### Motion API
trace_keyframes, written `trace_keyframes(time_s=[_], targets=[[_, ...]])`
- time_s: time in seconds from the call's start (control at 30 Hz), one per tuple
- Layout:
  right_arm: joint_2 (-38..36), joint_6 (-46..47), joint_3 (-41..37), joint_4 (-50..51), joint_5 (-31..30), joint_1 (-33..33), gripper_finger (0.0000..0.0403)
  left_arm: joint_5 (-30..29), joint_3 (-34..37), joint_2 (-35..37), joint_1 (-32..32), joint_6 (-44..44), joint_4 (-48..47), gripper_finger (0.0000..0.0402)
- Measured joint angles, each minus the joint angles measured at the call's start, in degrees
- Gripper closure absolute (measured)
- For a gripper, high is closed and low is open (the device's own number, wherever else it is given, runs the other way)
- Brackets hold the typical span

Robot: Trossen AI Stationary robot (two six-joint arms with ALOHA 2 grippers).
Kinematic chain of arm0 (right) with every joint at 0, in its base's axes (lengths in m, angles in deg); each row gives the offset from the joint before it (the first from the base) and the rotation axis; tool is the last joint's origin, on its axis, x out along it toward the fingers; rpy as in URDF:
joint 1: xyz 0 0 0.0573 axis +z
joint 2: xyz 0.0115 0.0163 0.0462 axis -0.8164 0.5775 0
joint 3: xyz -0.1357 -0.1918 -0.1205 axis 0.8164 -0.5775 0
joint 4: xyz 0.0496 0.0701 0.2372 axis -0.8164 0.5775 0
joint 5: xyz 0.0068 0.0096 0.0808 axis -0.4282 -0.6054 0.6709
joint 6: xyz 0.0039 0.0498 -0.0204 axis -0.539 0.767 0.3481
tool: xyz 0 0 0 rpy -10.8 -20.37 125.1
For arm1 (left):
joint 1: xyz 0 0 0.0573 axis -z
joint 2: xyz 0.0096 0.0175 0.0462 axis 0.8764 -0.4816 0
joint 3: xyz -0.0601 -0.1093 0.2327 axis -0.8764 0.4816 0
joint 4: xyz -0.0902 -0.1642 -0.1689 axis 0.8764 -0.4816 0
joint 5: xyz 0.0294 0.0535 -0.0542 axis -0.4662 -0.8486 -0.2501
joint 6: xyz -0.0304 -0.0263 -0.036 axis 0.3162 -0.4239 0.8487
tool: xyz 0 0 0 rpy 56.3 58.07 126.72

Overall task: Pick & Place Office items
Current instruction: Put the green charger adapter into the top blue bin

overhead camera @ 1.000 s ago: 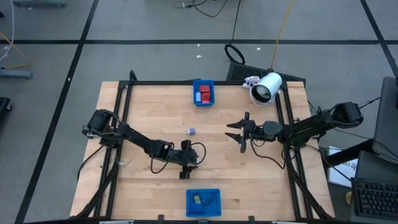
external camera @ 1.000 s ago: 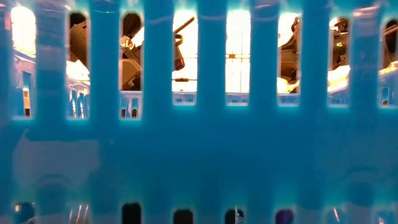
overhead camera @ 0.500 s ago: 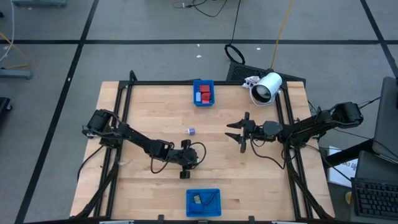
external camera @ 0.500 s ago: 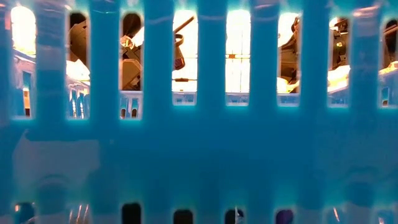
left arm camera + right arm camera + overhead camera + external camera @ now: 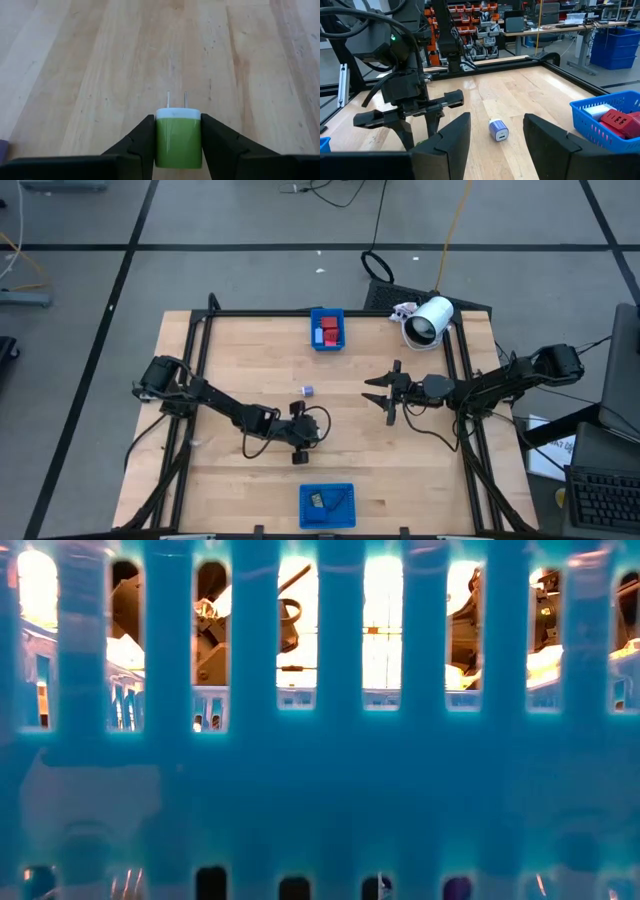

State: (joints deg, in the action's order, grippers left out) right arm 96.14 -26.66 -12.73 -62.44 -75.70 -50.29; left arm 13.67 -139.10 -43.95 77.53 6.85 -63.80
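The left gripper [image 5: 297, 442], low and left of centre in the high view, is pinching a small green plug adapter [image 5: 178, 136] between its two fingers [image 5: 136, 142]; the wrist view is showing the white cap and both metal prongs sticking out past the fingertips over bare tabletop [image 5: 90, 75]. The grip is sitting square on the adapter's flat sides, which looks secure.

To do this step well, the arm should probably be lifting straight up before travelling, keeping the prongs clear of the wood. The blue tray [image 5: 327, 506] at the bottom centre of the high view is lying just below the gripper and seems the likelier target. I would be lowering well inside its rim before letting go, so the piece is not bouncing out.

A purple adapter [image 5: 308, 390] is lying loose on the wood just above the left gripper, near the frame's middle. A second blue tray [image 5: 327, 329] at top centre is holding red and blue pieces.

The right gripper [image 5: 388, 392], right of centre, is waiting with its fingers spread and empty.
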Motion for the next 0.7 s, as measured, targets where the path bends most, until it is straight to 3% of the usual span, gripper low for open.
trace_keyframes(time_s=[0.2, 0.33, 0.53, 0.7], targets=[[0.0, -0.05, 0.0, 0.02, 0.0, -0.01, 0.0232, -0.04, 0.0, 0.0, -0.59, -0.54, 3.9, 0.0258], [0.0, -0.13, -0.02, 0.04, 0.0, -0.01, 0.0232, -0.06, -0.03, 1.08, -0.67, -3.3, 7.91, 0.0268], [0.0, -0.28, -0.04, 0.26, 0.0, -0.01, 0.0232, -0.65, -0.07, 6.24, -1.66, -6.14, 8.74, 0.0273], [0.02, -1.75, -0.04, 0.26, 1.08, 0.26, 0.0232, 0.29, -0.07, 10.92, -3.12, -4.7, 9.4, 0.0254]])
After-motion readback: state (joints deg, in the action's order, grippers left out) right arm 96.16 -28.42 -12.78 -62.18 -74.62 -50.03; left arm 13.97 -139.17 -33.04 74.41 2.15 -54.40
